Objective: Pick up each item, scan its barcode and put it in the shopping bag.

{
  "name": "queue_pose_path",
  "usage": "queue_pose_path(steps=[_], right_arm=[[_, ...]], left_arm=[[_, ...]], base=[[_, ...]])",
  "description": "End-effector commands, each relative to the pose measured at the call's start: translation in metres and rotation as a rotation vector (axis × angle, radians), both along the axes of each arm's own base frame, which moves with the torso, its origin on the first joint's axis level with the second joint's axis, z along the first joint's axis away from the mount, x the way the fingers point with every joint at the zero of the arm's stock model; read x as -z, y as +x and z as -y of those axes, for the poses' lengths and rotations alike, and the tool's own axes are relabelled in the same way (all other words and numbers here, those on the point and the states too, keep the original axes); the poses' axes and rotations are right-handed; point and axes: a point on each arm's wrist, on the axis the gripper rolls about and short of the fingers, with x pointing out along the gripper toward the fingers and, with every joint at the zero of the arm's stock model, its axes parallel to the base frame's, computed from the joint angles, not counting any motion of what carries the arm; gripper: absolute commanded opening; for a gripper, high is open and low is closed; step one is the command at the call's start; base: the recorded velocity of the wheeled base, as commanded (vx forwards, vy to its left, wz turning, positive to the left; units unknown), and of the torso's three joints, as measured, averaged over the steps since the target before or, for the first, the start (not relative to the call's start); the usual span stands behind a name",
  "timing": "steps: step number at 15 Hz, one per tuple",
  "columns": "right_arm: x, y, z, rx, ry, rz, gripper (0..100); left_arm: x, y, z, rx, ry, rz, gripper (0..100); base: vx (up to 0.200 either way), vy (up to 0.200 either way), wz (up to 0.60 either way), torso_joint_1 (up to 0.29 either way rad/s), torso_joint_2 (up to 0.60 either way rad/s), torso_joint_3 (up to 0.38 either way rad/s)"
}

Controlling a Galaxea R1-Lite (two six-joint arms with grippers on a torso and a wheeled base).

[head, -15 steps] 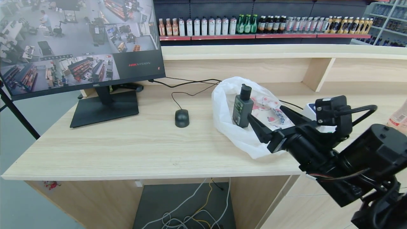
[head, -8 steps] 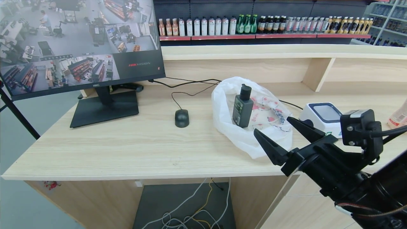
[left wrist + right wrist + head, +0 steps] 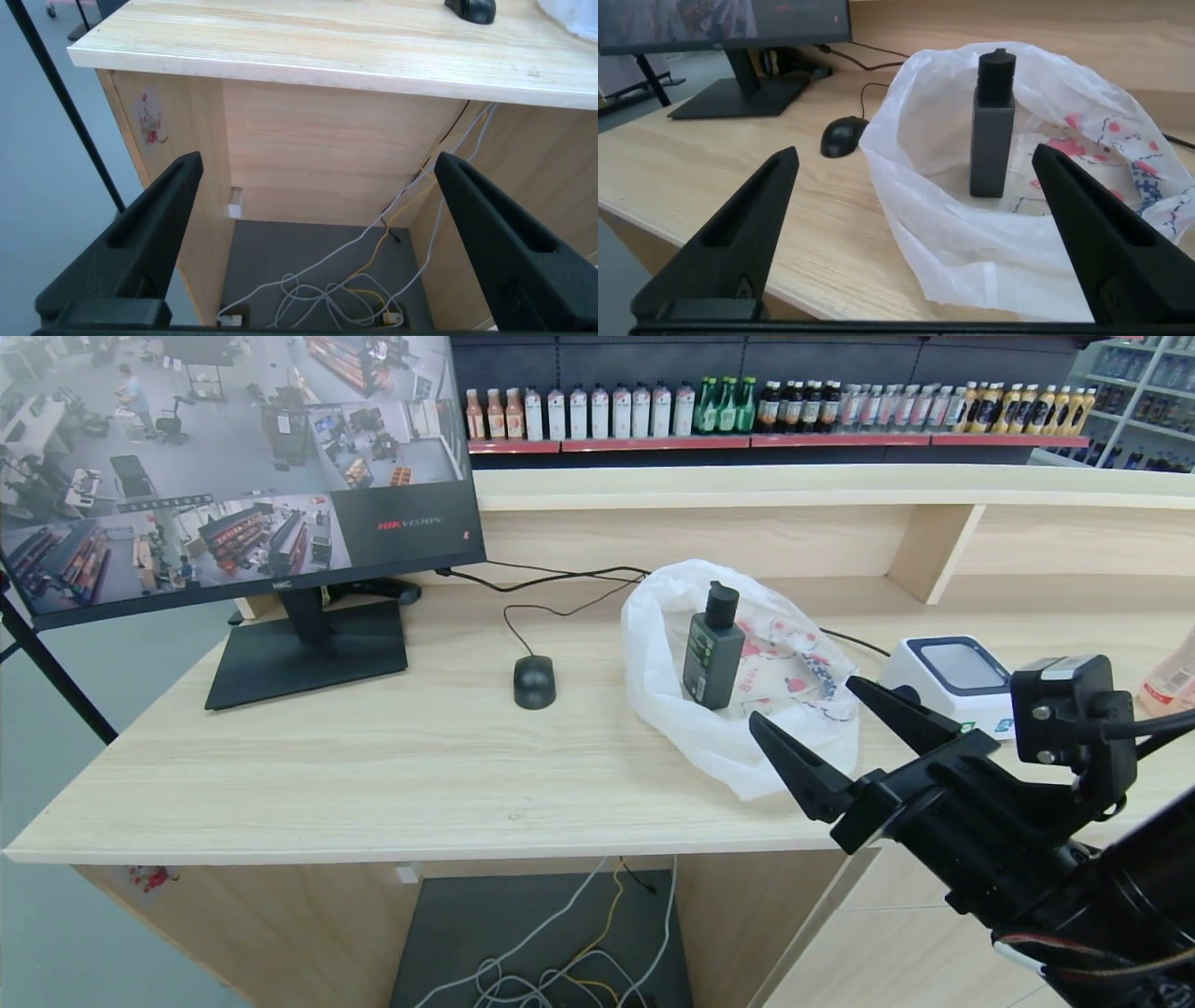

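Dark grey plastic, rigid and smooth-sided: the bottle point(image 3: 712, 649) stands upright inside the shopping bag point(image 3: 653, 653), its black cap above the bag's crumpled rim. It is probably moderately heavy if full and somewhat slippery, best taken across its flat body below the shoulder, not by the narrow cap. The bag itself is thin white film with a printed patch, soft and likely to shift or collapse if nudged. The right gripper point(image 3: 804, 702) hangs just in front of the bag, its fingers spread wide and empty. The left gripper point(image 3: 318, 161), likewise spread and empty, sits well apart from the bag, low before the desk's front edge. Just beside the bag on the robot's right lies the white scanner point(image 3: 948, 674), and beyond it a pale bottle point(image 3: 1172, 686), probably the next item. To the bag's left are a black mouse point(image 3: 534, 682) and, farther off, a monitor point(image 3: 233, 467). All rest on a light wood-grain desk point(image 3: 373, 765); behind the bag rises a counter ledge, then shop shelves point(image 3: 747, 409) of bottles.
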Motion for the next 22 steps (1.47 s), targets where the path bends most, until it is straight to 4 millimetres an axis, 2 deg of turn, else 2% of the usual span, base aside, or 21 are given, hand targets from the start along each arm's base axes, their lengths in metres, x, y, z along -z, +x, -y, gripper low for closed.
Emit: queue_pose_path(steps=[1, 9, 22], right_arm=[[0.002, 0.003, -0.002, 0.002, -0.004, -0.004, 100], [0.000, 0.009, 0.003, 0.034, 0.002, 0.000, 100], [0.005, 0.012, 0.010, 0.065, -0.012, -0.015, 100]], left_arm=[[0.000, 0.000, 0.000, -0.001, 0.000, 0.001, 100], [0.000, 0.000, 0.000, -0.001, 0.000, 0.001, 100], [0.000, 0.000, 0.000, -0.001, 0.000, 0.001, 100]], base=[[-0.200, 0.000, 0.00, 0.032, 0.01, 0.002], [0.000, 0.000, 0.00, 0.000, 0.00, 0.000], [0.000, -0.200, 0.00, 0.004, 0.00, 0.004]])
